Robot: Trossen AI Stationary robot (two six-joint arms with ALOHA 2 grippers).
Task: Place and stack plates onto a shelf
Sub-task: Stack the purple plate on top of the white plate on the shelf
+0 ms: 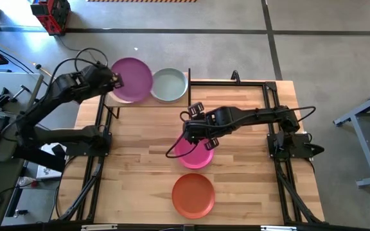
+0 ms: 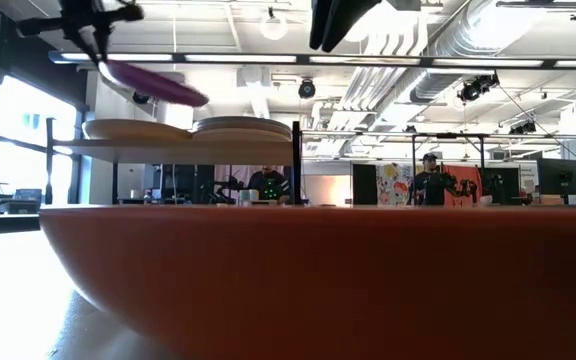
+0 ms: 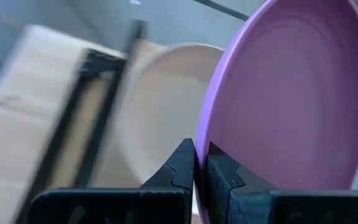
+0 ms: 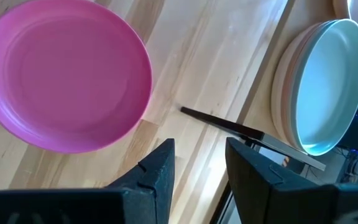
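My left gripper [image 1: 116, 81] is shut on a purple plate [image 1: 133, 79], held tilted above the shelf [image 1: 122, 101] at the table's far left corner. In the left wrist view a cream plate [image 3: 157, 112] lies under it on the shelf. A pale green plate [image 1: 169, 85] tops a stack on the shelf's right half. My right gripper [image 1: 196, 130] is open and hovers just beyond the far rim of a magenta plate [image 1: 194, 154], which lies flat on the table. An orange plate [image 1: 193, 195] rests near the table's near edge. My left gripper pinches the purple plate's rim [image 3: 205, 163] between its two fingers, one finger on the upper face and one on the underside, coming slanting down from the table's left. The plate is lifted clear and tilted, its free side [image 2: 183, 93] lower, above the shelf's left stack [image 2: 133, 129].
The shelf's black frame post [image 2: 295, 160] stands at its right end, beside the pale green stack [image 4: 325, 87]. The orange plate [image 2: 318, 280] fills the low view's foreground. Bare tabletop lies to the right of the magenta plate [image 4: 64, 74]. People sit in the room beyond.
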